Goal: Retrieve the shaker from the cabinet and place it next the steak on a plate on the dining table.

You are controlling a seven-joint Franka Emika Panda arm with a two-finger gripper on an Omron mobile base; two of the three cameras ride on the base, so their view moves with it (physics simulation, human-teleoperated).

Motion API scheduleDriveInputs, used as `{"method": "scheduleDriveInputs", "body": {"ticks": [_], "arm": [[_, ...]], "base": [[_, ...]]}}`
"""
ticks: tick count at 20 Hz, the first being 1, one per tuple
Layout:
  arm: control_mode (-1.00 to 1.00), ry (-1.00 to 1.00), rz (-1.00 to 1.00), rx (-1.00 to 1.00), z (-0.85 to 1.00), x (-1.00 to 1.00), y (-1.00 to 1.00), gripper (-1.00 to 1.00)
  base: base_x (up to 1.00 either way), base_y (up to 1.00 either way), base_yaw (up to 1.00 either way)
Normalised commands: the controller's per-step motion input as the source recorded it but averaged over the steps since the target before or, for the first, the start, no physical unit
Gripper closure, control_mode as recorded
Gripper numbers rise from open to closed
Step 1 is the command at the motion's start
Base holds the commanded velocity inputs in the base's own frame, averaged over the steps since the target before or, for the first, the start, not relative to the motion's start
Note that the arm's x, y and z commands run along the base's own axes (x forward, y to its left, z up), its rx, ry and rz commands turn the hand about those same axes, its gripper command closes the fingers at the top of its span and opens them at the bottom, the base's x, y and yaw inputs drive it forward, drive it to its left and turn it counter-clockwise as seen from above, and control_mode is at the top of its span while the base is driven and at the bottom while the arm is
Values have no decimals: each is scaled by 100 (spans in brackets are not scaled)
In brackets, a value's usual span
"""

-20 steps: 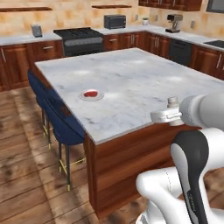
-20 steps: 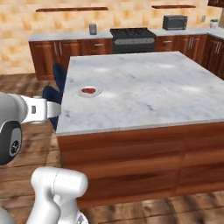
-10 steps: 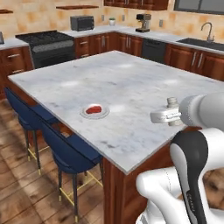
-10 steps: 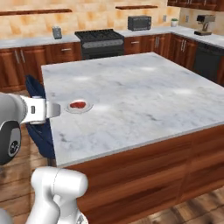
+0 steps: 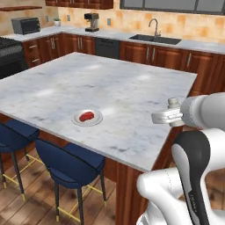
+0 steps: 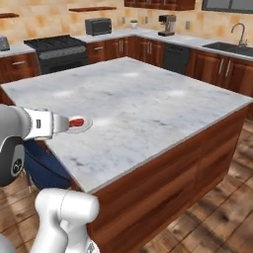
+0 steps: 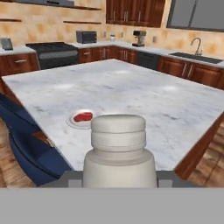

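The robot is carrying the shaker clenched in its pincer, holding it upright and out in front of its body, off the near right corner of the dining table — presumably to keep it steady and clear of the stone edge while the base is bringing it within reach. In the hand view the shaker's cap is sitting right in the foreground, with the plate just beyond it on the left. The plate is resting near the table's left edge, and the steak is lying on it, leaving rim on either side where the shaker could go. The shaker is hanging well apart from the plate, with bare marble between them. Nothing on the table is standing in the way. Blue stools are tucked along the left side, below the plate. Far off, the stove, microwave, coffee machine and sink tap are lining the wall counter.
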Motion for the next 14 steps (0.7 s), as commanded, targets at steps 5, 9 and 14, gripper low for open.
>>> {"method": "scheduleDriveInputs", "body": {"ticks": [5, 9, 14], "arm": [[100, 0, 0, 0, 0, 0, 0, 100], [100, 0, 0, 0, 0, 0, 0, 100], [100, 0, 0, 0, 0, 0, 0, 100]], "base": [[48, 74, -19], [90, 83, -5], [33, 93, -24]]}}
